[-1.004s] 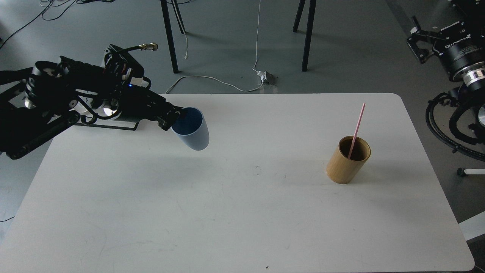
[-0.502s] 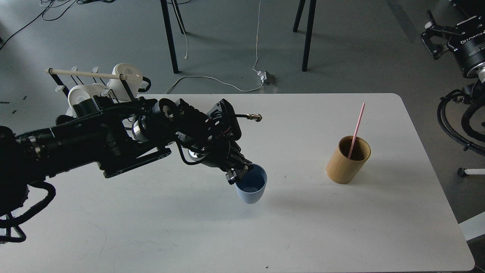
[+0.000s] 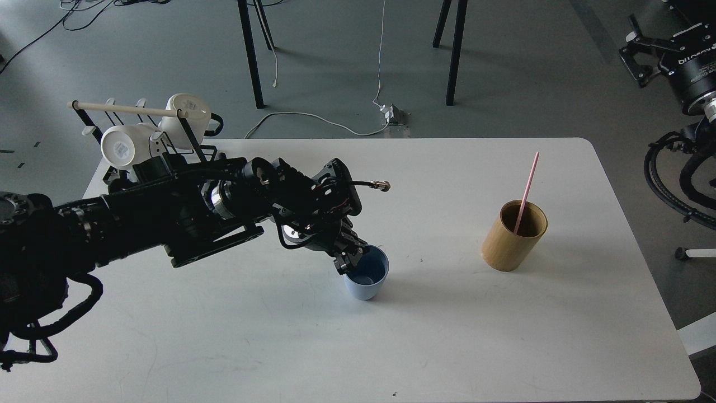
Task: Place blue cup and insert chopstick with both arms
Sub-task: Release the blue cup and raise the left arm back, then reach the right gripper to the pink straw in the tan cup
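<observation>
The pale-blue cup (image 3: pixel 367 278) stands upright near the middle of the white table (image 3: pixel 503 336). My left gripper (image 3: pixel 349 259) reaches in from the left and is shut on the cup's near-left rim, one finger inside and one outside. The pink chopstick (image 3: pixel 527 190) leans in the tan bamboo holder (image 3: pixel 512 240) at the right of the table, well clear of the cup. My right gripper (image 3: pixel 637 47) is off the table at the top right edge of the view, too dark to read.
A rack with white mugs (image 3: pixel 142 137) stands at the table's back left corner, behind my left arm. Black chair legs (image 3: pixel 453 50) and a white cable (image 3: pixel 313 117) are on the floor beyond the table. Black hoses (image 3: pixel 671 184) hang at the right edge.
My left arm carried the cup from the back left to the table's middle, turning it from tilted to upright, then lowered it onto the table. The right arm shifted slightly right.
</observation>
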